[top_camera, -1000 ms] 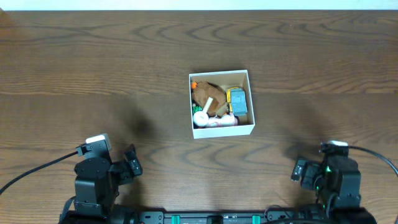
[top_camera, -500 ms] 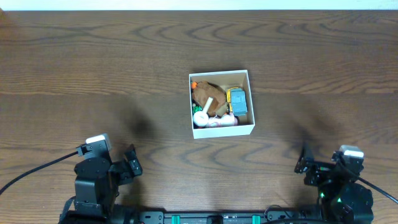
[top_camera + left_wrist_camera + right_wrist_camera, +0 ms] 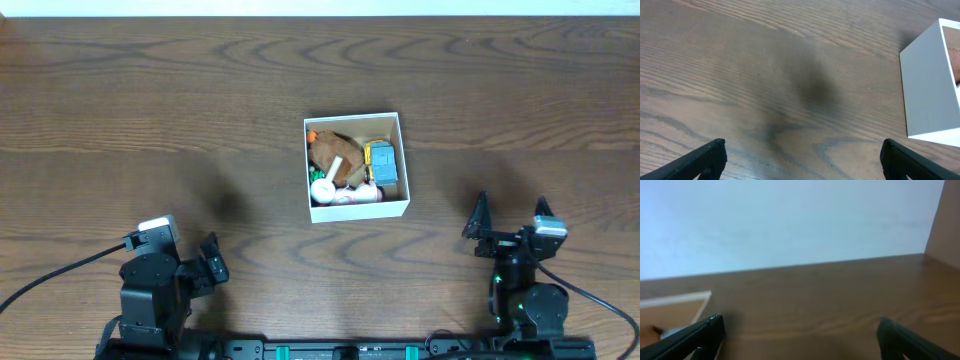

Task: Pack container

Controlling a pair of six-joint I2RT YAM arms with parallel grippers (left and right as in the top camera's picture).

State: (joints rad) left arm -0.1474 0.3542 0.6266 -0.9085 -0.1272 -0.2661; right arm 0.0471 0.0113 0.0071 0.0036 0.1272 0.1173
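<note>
The container [image 3: 402,132], a square shallow white box with a tan inside, sits at the table's middle and holds several small toys, among them a brown one [image 3: 333,148] and a blue-and-yellow one [image 3: 381,161]. Its white wall shows at the right of the left wrist view [image 3: 927,90], and its rim at the left of the right wrist view [image 3: 675,299]. My left gripper [image 3: 208,268] rests near the front left edge, open and empty. My right gripper [image 3: 510,215] is raised at the front right, fingers spread wide, open and empty.
The dark wood table [image 3: 150,100] surrounds the container. A pale wall [image 3: 790,220] shows beyond the table's far edge in the right wrist view.
My right arm has lifted and turned, so its open fingers now point toward the far side. The left arm and the container have not moved.
</note>
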